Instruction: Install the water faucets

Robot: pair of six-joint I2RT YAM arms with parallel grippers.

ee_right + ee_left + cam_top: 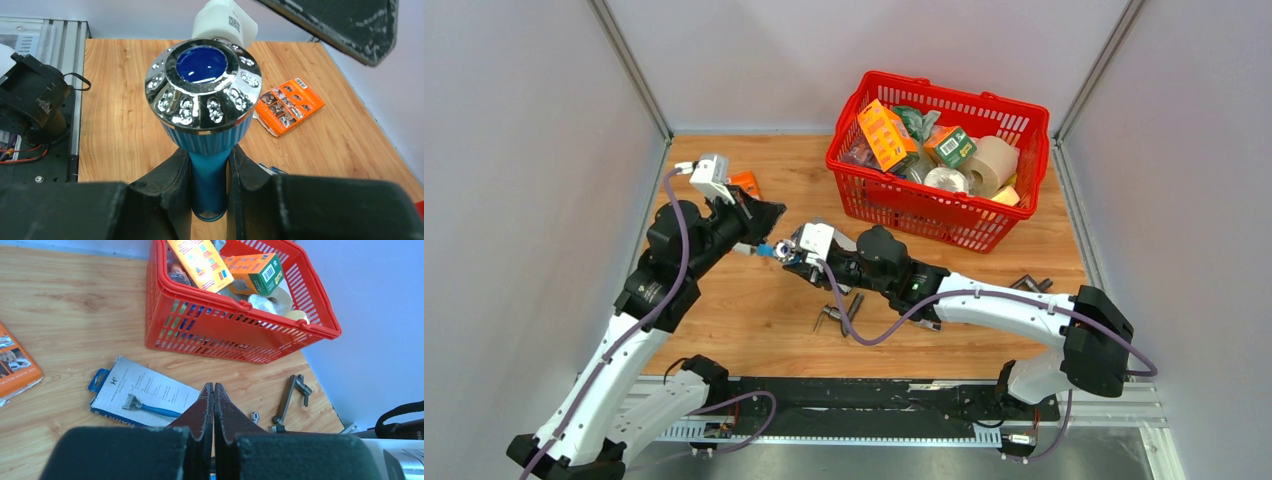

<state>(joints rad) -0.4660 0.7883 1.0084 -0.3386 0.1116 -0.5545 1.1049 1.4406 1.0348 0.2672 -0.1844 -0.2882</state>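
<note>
Jaws of right arm (984, 295) clamp the blue faucet (202, 100), left arm (684, 245) facing it, jaws pressed together

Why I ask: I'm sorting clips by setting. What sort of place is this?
Likely a lab robot test cell: a wooden table walled by plain grey panels, with two robot arms bolted to a metal rail at its near edge.

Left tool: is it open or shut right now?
Shut. In the left wrist view the left tool has its fingers meeting along their length with no gap. Whether anything thin is pinched lower down, I cannot tell.
</note>
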